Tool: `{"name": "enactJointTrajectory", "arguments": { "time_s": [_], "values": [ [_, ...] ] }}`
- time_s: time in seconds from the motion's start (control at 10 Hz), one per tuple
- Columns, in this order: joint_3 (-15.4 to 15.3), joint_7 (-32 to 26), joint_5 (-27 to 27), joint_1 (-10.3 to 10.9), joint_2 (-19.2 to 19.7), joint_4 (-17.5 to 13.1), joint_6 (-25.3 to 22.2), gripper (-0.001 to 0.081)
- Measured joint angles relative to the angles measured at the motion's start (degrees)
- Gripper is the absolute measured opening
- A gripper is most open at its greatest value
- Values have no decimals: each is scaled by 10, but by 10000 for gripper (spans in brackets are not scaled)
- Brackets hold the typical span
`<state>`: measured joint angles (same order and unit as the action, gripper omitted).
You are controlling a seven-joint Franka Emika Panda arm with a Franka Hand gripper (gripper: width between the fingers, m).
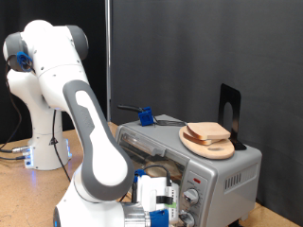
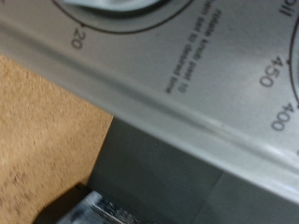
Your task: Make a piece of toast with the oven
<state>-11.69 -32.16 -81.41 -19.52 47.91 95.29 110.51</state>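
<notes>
The silver-grey oven (image 1: pixel 222 175) stands at the exterior view's lower right, with round knobs (image 1: pixel 192 197) on its front panel. My gripper (image 1: pixel 157 202) is low at the oven's front, right by the knobs. The wrist view is pressed close to the oven's panel (image 2: pixel 177 103) and shows dial marks 20, 400 and 450 and the rim of one knob (image 2: pixel 103 7). Nothing shows between my fingers. The single piece of toast is out of view. Two stacked bread slices (image 1: pixel 208 131) lie on a wooden board (image 1: pixel 210 146) on top of the oven.
A blue-and-black tool (image 1: pixel 145 116) lies on the oven's top at the back. A black stand (image 1: pixel 230 112) rises behind the board. The robot's white base (image 1: pixel 43 142) and cables are at the exterior view's left. The brown tabletop (image 2: pixel 37 140) shows beside the oven.
</notes>
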Motion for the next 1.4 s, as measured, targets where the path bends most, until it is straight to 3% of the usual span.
{"name": "enactJointTrajectory", "arguments": {
  "time_s": [0.4, 0.5, 0.6, 0.7, 0.8, 0.9, 1.0, 1.1, 1.4],
  "values": [
    [10, 143, 55, -1, 0, -19, -36, 189],
    [11, 159, 59, -2, 0, -24, -47, 254],
    [13, 171, 61, -4, 0, -28, -54, 443],
    [13, 182, 62, -6, 0, -32, -56, 443],
    [14, 189, 62, -6, 0, -35, -56, 580],
    [15, 199, 62, -6, 2, -40, -56, 580],
    [16, 212, 62, -6, 7, -46, -56, 751],
    [16, 234, 63, -5, 13, -54, -60, 791],
    [17, 288, 81, -5, 42, -86, -96, 804]
  ]
}}
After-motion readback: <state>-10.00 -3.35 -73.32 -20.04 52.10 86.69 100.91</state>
